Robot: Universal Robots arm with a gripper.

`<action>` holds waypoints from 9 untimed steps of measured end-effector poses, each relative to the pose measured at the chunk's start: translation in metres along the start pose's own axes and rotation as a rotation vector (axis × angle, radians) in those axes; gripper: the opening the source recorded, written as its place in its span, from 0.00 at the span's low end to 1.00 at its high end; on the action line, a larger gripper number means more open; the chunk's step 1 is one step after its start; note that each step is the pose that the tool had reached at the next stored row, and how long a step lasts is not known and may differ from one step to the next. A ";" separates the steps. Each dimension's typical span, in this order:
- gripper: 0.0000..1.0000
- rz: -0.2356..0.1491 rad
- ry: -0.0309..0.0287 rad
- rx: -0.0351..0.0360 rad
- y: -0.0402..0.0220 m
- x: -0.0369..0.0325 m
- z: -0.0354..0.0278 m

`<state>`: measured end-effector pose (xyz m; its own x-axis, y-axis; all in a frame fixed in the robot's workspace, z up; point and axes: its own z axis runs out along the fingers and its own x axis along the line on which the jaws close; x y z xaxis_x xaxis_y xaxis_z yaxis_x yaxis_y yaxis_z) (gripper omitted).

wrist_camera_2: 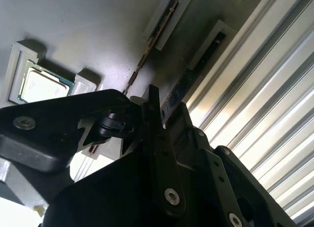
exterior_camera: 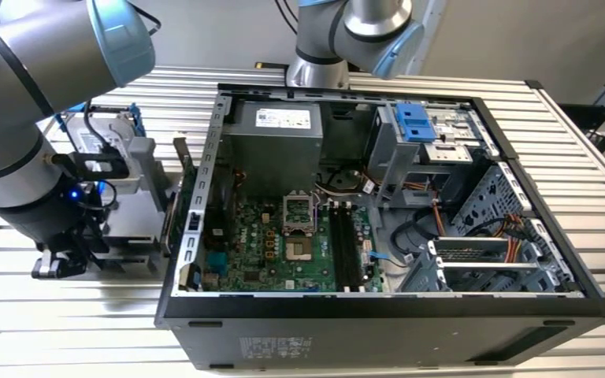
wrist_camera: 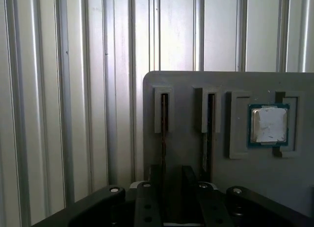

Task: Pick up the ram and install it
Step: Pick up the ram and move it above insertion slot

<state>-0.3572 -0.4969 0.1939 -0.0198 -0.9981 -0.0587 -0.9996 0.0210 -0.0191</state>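
The ram [wrist_camera: 163, 124] stands on edge in a slotted holder on a grey tray [wrist_camera: 186, 82], seen in both wrist views as a thin dark strip [wrist_camera_2: 147, 55] with one end held in a raised bracket. A second stick [wrist_camera: 210, 129] stands parallel just beside it in its own holder, and a chip [wrist_camera: 268, 125] with a silver lid lies flat in a recess on the far side of that stick.

The gripper [wrist_camera: 171, 170] hangs over the near end of the ram. Its two black fingers [wrist_camera: 154, 188] are spread with a clear gap between them. The ram runs into that gap, close to one finger, and no pinch on it shows. In the second wrist view the gripper [wrist_camera_2: 164, 107] sits low over the tray [wrist_camera_2: 88, 31], with the chip [wrist_camera_2: 41, 87] off to one side.

In the exterior view the arm reaches down at the exterior view's left, placing the gripper [exterior_camera: 63, 260] over the tray [exterior_camera: 129, 224]. This is outside the open case [exterior_camera: 387, 331], which lies on its side on the slatted table [exterior_camera: 61, 331]. Inside the case the green motherboard [exterior_camera: 271, 244] faces up, its long black slots [exterior_camera: 345, 244] well apart from the ram.
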 end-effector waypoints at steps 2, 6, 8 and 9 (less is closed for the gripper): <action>1.00 0.000 -0.0001 0.0001 0.0000 0.0003 0.0001; 1.00 0.000 0.0005 -0.0001 0.0000 0.0019 0.0000; 1.00 0.000 0.0006 -0.0001 0.0000 0.0019 0.0000; 1.00 0.000 0.0006 -0.0001 0.0000 0.0020 -0.0001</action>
<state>-0.3572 -0.4989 0.1939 -0.0199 -0.9981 -0.0581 -0.9996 0.0210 -0.0190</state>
